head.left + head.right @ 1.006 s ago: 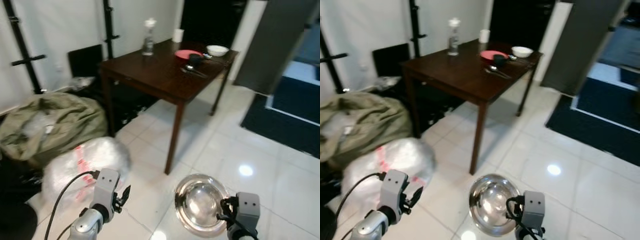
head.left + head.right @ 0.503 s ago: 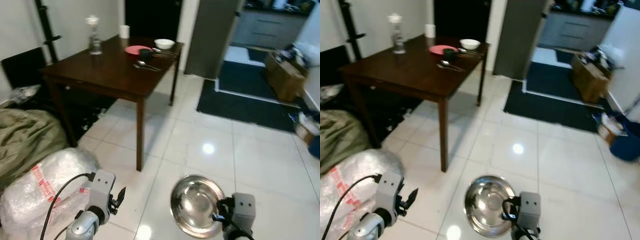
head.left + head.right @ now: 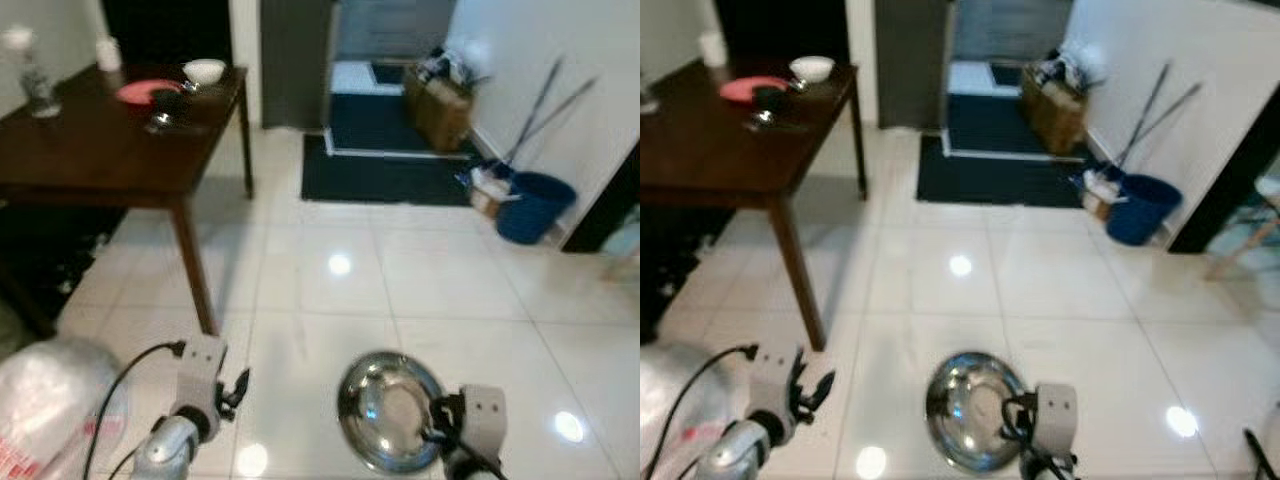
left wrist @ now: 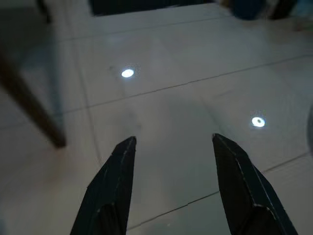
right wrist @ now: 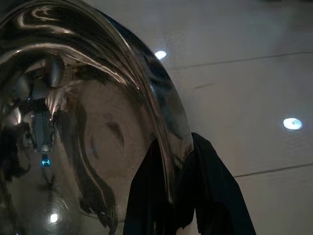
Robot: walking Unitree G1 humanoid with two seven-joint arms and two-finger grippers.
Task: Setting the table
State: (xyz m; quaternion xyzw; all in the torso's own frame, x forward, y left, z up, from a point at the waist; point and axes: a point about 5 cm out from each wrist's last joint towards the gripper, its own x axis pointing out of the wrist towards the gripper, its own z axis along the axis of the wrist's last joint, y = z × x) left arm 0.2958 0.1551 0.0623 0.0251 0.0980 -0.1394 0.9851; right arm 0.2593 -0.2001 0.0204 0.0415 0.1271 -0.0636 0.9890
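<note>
Right gripper (image 5: 171, 196) jaws clenching steel bowl (image 3: 388, 410) rim over glossy white tiled floor (image 3: 330, 290), left gripper (image 4: 171, 147) jaws hanging released, dark wooden desk (image 3: 90, 150) standing at the robot's left

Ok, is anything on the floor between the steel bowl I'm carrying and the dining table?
Nothing visible. The right gripper holds the steel bowl by its rim, and bare white tile lies between it and the brown table, which stands ahead to the robot's left. A plastic-wrapped bundle sits lower left, off that line.
</note>
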